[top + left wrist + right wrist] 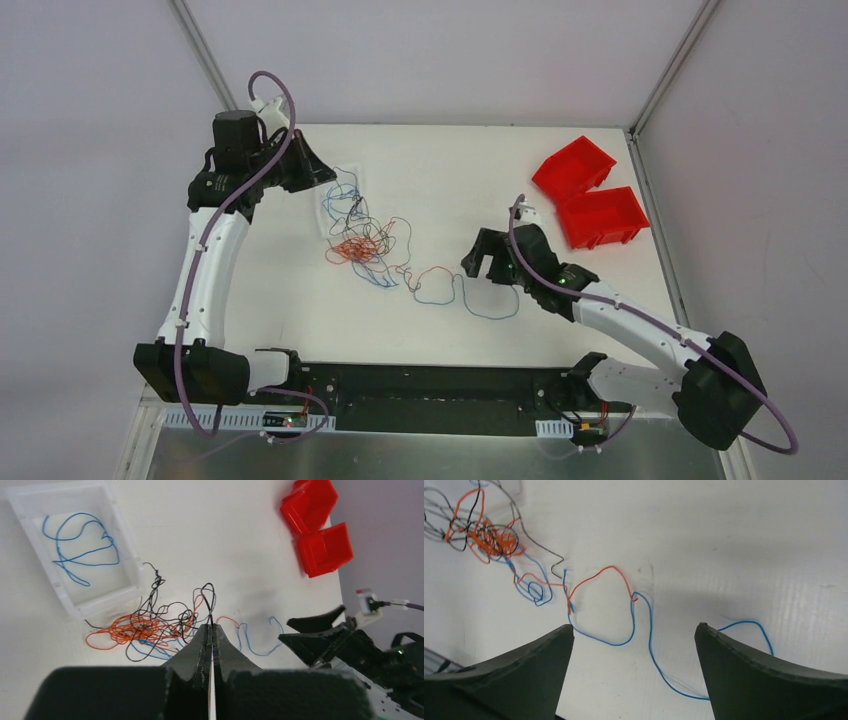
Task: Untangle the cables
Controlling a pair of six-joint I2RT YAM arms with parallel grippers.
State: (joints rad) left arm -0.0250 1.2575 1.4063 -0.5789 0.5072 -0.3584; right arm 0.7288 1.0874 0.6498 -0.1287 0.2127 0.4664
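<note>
The right pincer [634,626] sits nearest the arm bases, low over the white tabletop [734,540]. Its two dark, curved fingers [524,665] are spread wide and grip nothing. Its own camera shows what the overhead view barely resolves. A thin blue strand [650,645] snakes between the fingers and disappears behind the right one. Just beyond, it meets an orange strand [599,574] in a loose loop.

Farther out lies the main knot of the cables [360,245]. It is a bunch of hair-thin, squiggly wires in orange, black and blue, left of the tabletop's centre.

The left pincer [212,626] hangs at the knot's edge. From above, its tips stand out against the pale surface below. Its wrist camera shows the fingers pressed together on a black strand [210,615] that loops up from the heap. The same view catches the right pincer's spread fingers at its right edge.

Behind the knot, a shallow tray [127,555] of clear plastic holds a single blue wire [87,555], apart from the rest.

At the far right corner, two glossy red bins [600,215] sit touching each other, well apart from the wires.
</note>
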